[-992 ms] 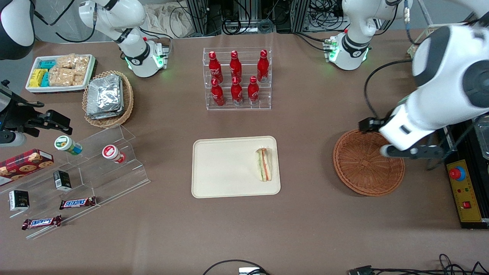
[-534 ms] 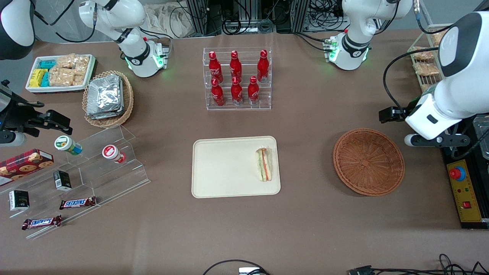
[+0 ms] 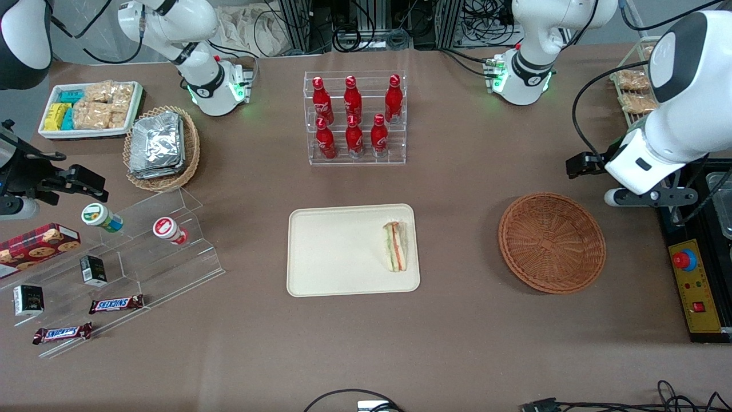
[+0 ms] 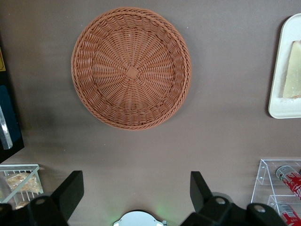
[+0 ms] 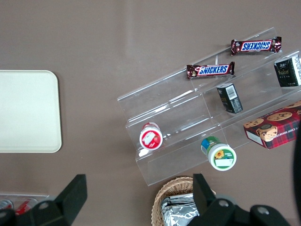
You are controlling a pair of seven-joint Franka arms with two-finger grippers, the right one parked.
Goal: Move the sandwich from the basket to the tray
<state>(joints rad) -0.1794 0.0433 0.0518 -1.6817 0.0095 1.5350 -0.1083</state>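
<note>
The sandwich [image 3: 396, 246] lies on the cream tray [image 3: 337, 252], near the tray's edge that faces the basket. It also shows in the left wrist view as a pale wedge, the sandwich [image 4: 294, 70], on the tray [image 4: 282, 101]. The reddish-brown wicker basket [image 3: 552, 243] sits empty on the table, and the left wrist view looks straight down into the basket [image 4: 131, 73]. My left gripper [image 3: 652, 197] hangs high, farther from the front camera than the basket and toward the working arm's end. The gripper [image 4: 136, 178] is open, its fingers [image 4: 75, 181] wide apart with nothing between them.
A clear rack of red bottles [image 3: 355, 117] stands farther from the front camera than the tray. A wire rack with snack packets [image 3: 632, 91] and a yellow control box [image 3: 695, 286] sit at the working arm's end. Acrylic steps with snacks [image 3: 114, 257] and a tan basket of foil packets [image 3: 162, 147] lie toward the parked arm's end.
My left arm has drawn away from above the basket toward the working arm's end and farther from the front camera, leaving the whole basket in view. The sandwich has stayed on the tray.
</note>
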